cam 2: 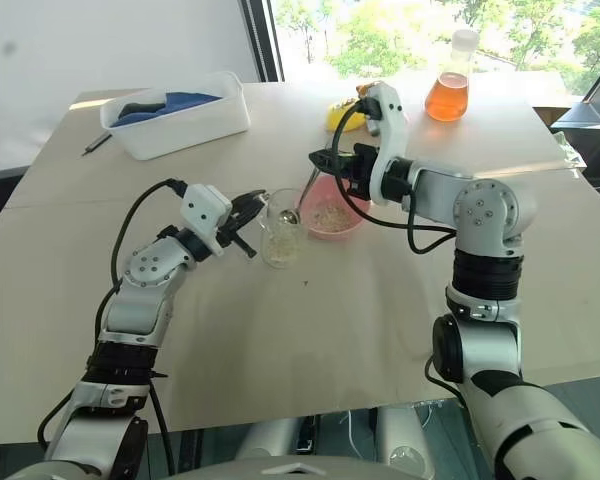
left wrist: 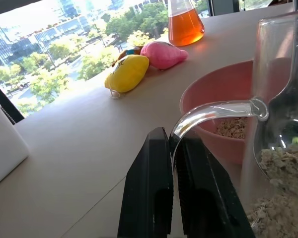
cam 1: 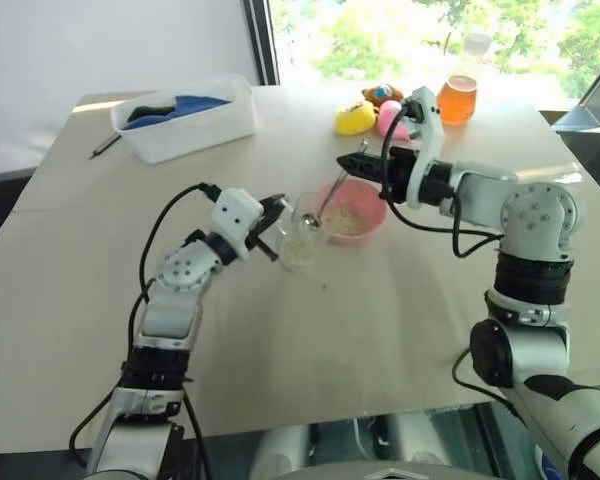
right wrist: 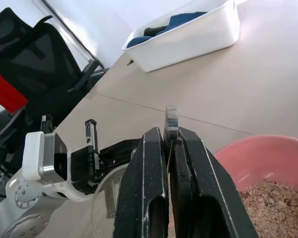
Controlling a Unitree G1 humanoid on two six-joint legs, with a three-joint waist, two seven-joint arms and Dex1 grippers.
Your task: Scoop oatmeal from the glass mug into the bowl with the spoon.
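Observation:
The glass mug (cam 1: 302,240) stands upright on the table with oatmeal (left wrist: 280,166) in its bottom. My left gripper (cam 1: 279,213) is shut on the mug's clear handle (left wrist: 208,111). Touching the mug on its right is the pink bowl (cam 1: 352,212), which holds a layer of oatmeal (right wrist: 273,198). My right gripper (cam 1: 354,165) hovers above the bowl's far side, shut on the upper end of the spoon (cam 1: 330,195). The spoon slants down and left, its head (left wrist: 288,101) inside the mug above the oats.
A white tub (cam 1: 185,118) with blue cloth sits at the far left, a dark pen (cam 1: 105,146) beside it. A yellow toy (cam 1: 355,118), a pink toy (cam 1: 390,122) and a flask of orange liquid (cam 1: 458,95) stand behind the bowl. Bare tabletop lies in front of the mug.

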